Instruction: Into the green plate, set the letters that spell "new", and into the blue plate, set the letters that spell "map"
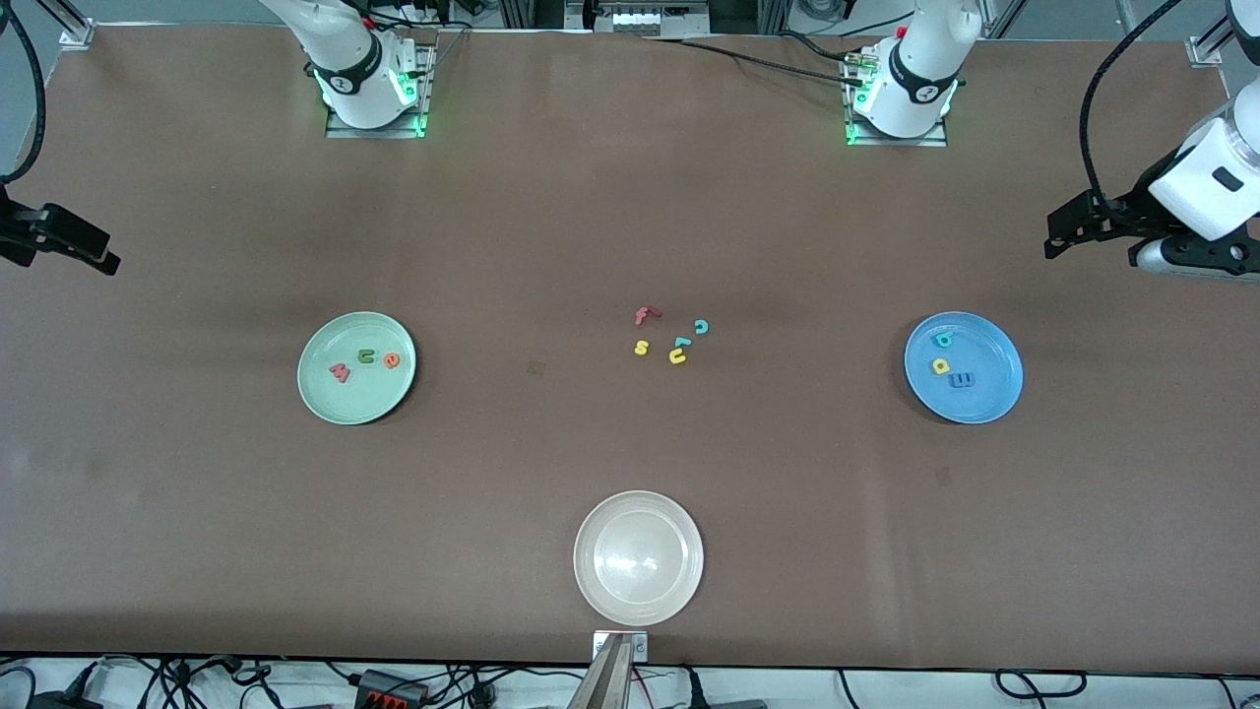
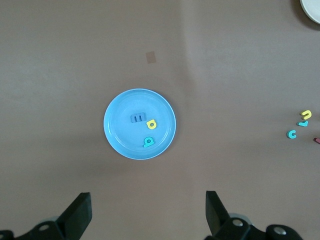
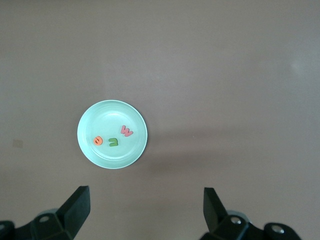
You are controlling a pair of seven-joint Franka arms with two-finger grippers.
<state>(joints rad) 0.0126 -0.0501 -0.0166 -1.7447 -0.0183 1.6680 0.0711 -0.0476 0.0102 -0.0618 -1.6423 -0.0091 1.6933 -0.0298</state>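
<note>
My left claw hangs wide open and empty above the blue plate, which holds the blue m, yellow a and teal p. My right claw, also spread and empty, is over the green plate holding orange e, green n, salmon w. I judge both words sorted, nothing left

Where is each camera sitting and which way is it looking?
Front view: high across the table, facing both arm bases; shows green plate, blue plate, white plate, loose letters.
Left wrist view: looks down on the blue plate; open left gripper shows.
Right wrist view: looks down on the green plate; open right gripper shows.
Shared: front and left wrist views both show the blue plate.
</note>
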